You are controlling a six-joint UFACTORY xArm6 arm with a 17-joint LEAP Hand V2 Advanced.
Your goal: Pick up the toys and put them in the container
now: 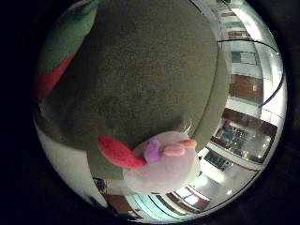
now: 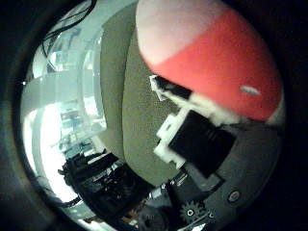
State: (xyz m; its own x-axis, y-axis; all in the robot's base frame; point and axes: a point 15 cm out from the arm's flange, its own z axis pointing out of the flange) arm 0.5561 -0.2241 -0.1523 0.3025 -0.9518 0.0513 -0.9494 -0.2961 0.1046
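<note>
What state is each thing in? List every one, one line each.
Red toy: close against the palm, filling much of the thumb side view.
Pink plush toy: lying on the olive surface near its edge, untouched, not yet picked up.
Olive surface: flat, carrying the pink plush toy.
Container: not in view.

We are looking at what seems to be a lab or office: an olive-grey mat (image 1: 154, 65) is covering a white bench (image 1: 70, 164), while bright windows (image 2: 48, 144) and brown panelled furniture (image 1: 246, 86) are showing in the far room.
</note>
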